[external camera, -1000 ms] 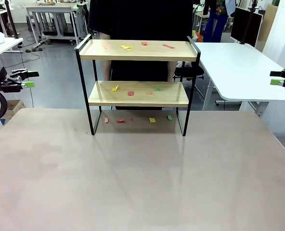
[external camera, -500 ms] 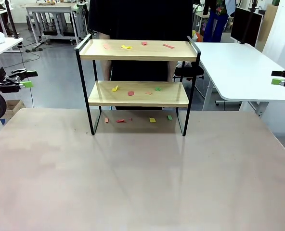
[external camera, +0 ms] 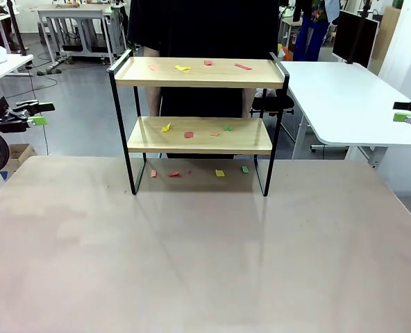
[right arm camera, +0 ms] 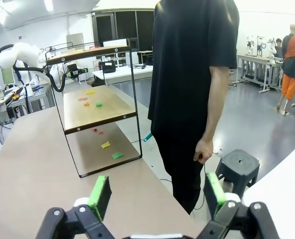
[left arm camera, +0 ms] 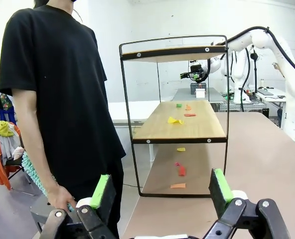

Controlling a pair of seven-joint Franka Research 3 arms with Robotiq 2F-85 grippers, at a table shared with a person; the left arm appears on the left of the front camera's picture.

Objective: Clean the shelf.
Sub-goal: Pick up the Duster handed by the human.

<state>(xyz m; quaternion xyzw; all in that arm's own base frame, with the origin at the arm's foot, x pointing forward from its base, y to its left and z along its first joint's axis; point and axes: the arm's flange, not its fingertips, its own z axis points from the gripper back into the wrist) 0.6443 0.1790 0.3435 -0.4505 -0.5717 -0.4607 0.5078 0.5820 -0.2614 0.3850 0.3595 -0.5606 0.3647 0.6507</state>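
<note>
- Front view: the two-tier shelf of light wooden boards in a thin black metal frame (external camera: 200, 73) stands on the far half of the pale tabletop (external camera: 205, 250), just in front of a person in a black T-shirt (external camera: 202, 28).
- Small coloured paper scraps (external camera: 166, 127) lie on both boards and on the tabletop beneath (red, yellow, green, orange).
- My left gripper (external camera: 44, 113) hangs well to the shelf's left, fingers apart, holding nothing.
- My right gripper (external camera: 398, 111) hangs well to its right, likewise spread and empty.
</note>
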